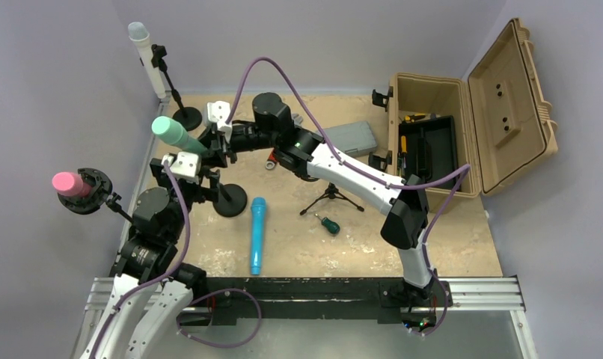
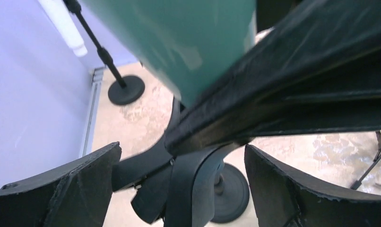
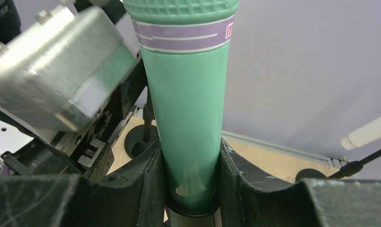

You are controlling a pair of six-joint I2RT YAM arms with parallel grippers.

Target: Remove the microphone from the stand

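Top view: four microphones (image 1: 256, 235) in all. The green microphone (image 1: 177, 134) sits in its stand (image 1: 227, 200), long axis tilted, head up-left of the stand's base.

Left wrist: the left gripper (image 2: 184, 156) has its fingers spread wide, flanking the stand.

Right wrist: the right gripper (image 3: 191, 170) is clamped on the green microphone's lower body.
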